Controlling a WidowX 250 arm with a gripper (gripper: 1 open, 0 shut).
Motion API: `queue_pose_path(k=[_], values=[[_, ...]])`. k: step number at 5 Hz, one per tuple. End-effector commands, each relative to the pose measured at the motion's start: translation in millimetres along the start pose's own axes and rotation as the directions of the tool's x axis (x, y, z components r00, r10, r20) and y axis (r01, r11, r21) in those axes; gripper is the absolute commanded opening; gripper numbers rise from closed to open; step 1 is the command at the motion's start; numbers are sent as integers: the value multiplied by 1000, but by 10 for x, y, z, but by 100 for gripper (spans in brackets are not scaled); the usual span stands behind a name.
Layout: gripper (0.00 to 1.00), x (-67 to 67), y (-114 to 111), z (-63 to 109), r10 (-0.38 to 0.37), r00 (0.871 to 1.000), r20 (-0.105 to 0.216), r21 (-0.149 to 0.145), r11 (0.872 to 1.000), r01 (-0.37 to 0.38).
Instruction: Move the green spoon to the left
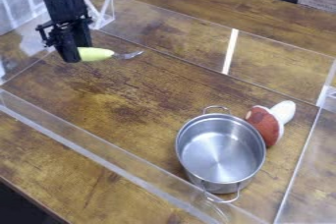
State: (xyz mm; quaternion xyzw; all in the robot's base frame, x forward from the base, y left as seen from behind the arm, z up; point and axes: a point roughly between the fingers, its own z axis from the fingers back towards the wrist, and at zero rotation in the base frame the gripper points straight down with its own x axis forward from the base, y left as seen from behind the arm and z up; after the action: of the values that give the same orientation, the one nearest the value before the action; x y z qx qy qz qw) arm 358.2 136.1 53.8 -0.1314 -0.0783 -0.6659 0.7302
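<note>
The green spoon [100,54] has a thick yellow-green handle and a small silver bowl pointing right, and it hangs level just above the wooden table at the upper left. My black gripper [70,51] comes down from above and is shut on the left end of the spoon's handle. The fingertips are dark and partly merge with the arm above them.
A steel pot [221,153] with two handles stands at the lower right, with a red-brown and white mushroom toy [270,121] lying against its right side. A clear acrylic wall [92,159] rings the wooden work area, its left edge close to the gripper.
</note>
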Motion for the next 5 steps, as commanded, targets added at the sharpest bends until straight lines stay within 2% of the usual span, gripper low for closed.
queue_pose_path(k=[1, 2, 5], values=[[0, -2, 23, 264, -26, 999, -32, 52, 998, 28], [0, -5, -13, 270, -35, 999, -40, 41, 998, 37], [0, -137, -43, 561, -26, 997, -66, 21, 999, 28]])
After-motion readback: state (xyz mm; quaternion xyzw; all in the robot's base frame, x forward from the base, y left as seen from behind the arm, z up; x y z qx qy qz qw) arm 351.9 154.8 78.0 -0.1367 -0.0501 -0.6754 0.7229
